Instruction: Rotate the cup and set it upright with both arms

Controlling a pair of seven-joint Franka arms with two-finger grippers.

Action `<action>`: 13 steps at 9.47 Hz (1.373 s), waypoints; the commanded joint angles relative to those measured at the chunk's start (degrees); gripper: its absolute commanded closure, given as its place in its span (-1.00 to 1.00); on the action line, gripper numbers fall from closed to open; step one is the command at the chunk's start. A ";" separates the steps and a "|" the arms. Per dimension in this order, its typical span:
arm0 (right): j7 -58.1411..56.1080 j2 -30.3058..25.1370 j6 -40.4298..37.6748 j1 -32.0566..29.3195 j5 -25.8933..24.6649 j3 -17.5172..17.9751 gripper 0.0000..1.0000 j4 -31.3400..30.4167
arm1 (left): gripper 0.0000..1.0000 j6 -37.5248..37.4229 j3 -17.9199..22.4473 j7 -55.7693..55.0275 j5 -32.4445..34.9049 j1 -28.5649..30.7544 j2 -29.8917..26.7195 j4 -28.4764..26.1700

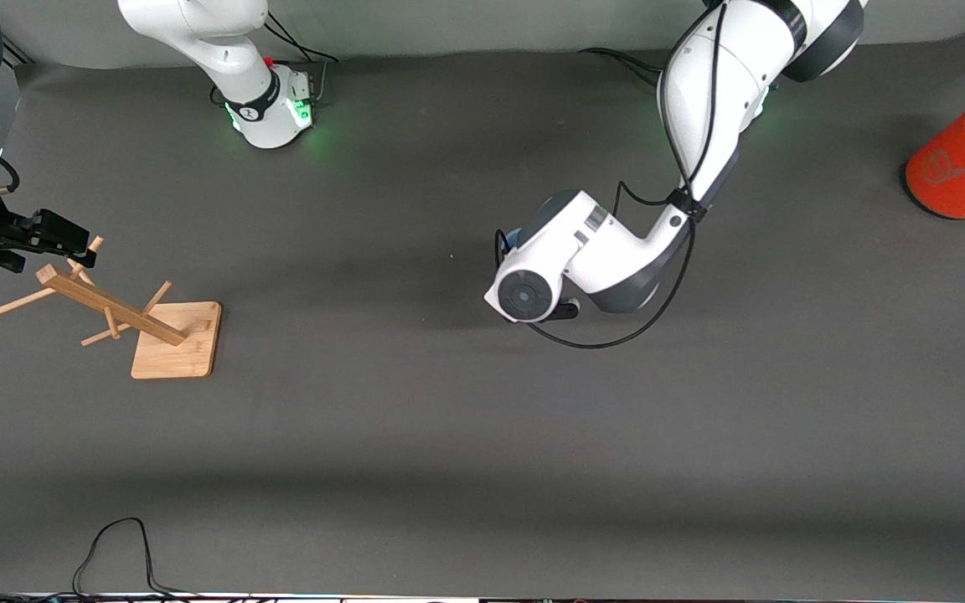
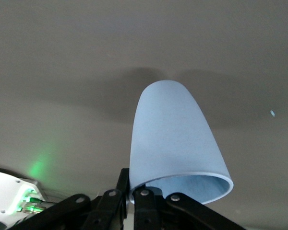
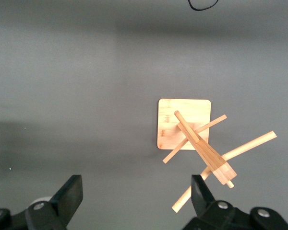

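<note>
The bamboo mug tree (image 1: 156, 322) stands lower left of the front view, the right gripper (image 3: 137, 201) hanging spread apart over it, waiting. At mid-frame the left gripper (image 2: 129, 201) is pinched on the rim of the pale blue cup (image 2: 175, 141). Such a thin rim hold could slip while rotating.
</note>
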 commanded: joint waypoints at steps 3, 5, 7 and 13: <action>2.36 -0.30 -1.49 -0.07 0.22 0.10 -1.00 0.08 | 1.00 2.38 -0.07 10.00 -5.70 -2.29 1.86 -2.03; 2.97 -0.39 -1.49 -0.07 0.31 0.10 -1.00 0.00 | 0.56 2.82 0.28 12.20 -5.87 -1.67 2.92 -2.30; 2.98 -0.39 -1.49 -0.07 0.31 0.10 -1.00 0.08 | -0.79 2.65 0.29 11.50 -5.17 -2.02 2.84 -2.48; 2.98 -0.21 -1.49 -0.07 0.22 0.01 -1.00 0.08 | -1.00 -7.19 0.46 10.44 4.99 6.66 -11.88 1.14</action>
